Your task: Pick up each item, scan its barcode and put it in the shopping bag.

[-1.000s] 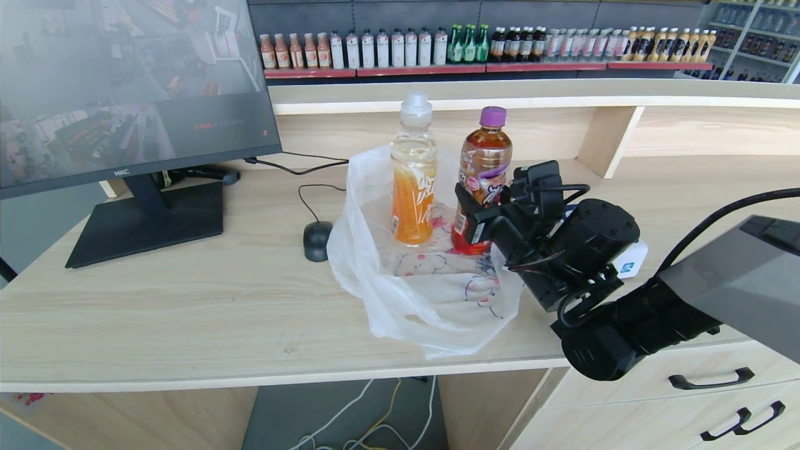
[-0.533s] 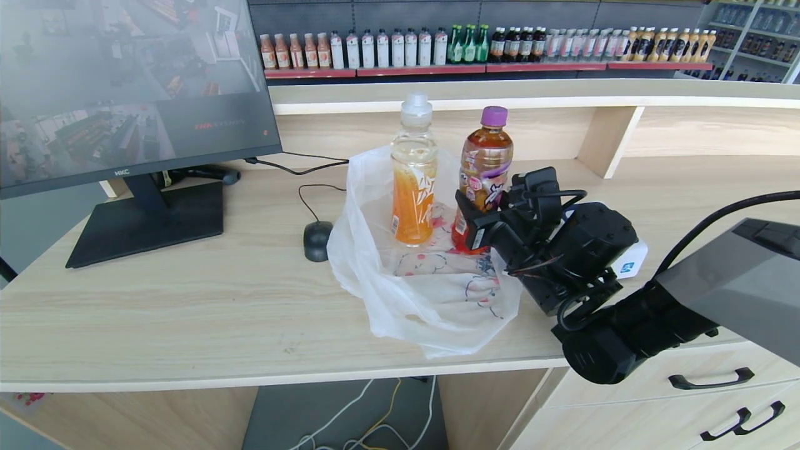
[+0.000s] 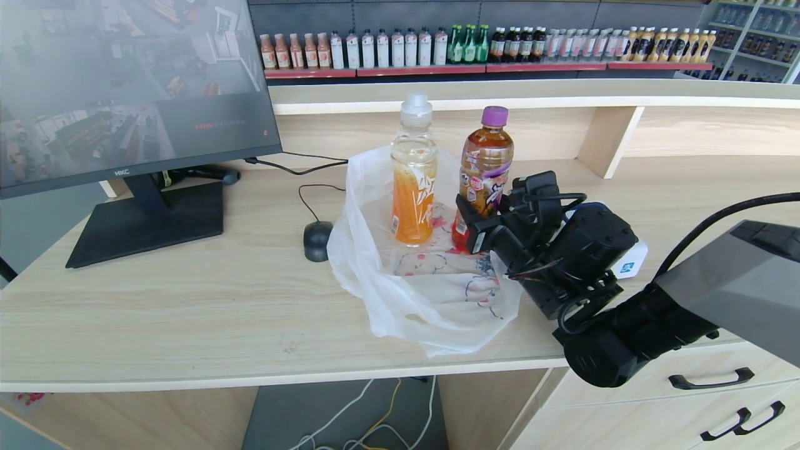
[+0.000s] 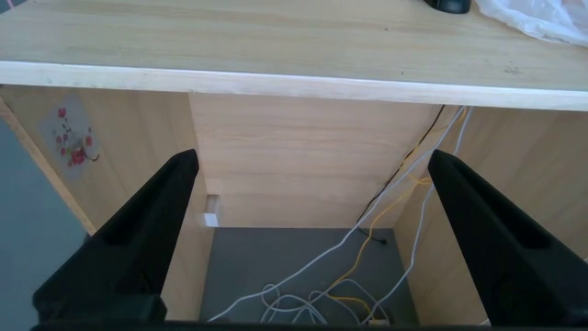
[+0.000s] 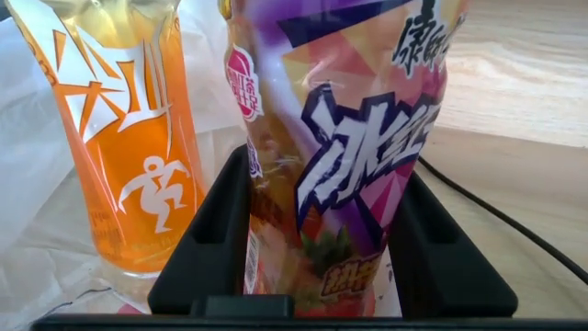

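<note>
A purple-capped tea bottle (image 3: 484, 162) stands slightly tilted on the white plastic shopping bag (image 3: 431, 294) in the middle of the counter. An orange drink bottle (image 3: 412, 187) with a white cap stands upright just to its left, also in the bag. My right gripper (image 3: 481, 214) is at the tea bottle's lower half, part shut, one finger on each side. The right wrist view shows the tea bottle (image 5: 358, 156) close between the fingers, the orange bottle (image 5: 129, 156) beside it. My left gripper (image 4: 308, 239) hangs open in front of the counter's front edge, holding nothing.
A monitor (image 3: 125, 81) on a black stand fills the back left, with a mouse (image 3: 317, 240) beside the bag. A small white box (image 3: 631, 259) lies behind my right arm. A raised ledge (image 3: 500, 94) runs along the back. Cables (image 4: 367, 267) hang under the counter.
My right gripper has slid a little lower along the tea bottle, while the bottle has barely shifted. The orange bottle and bag are unchanged.
</note>
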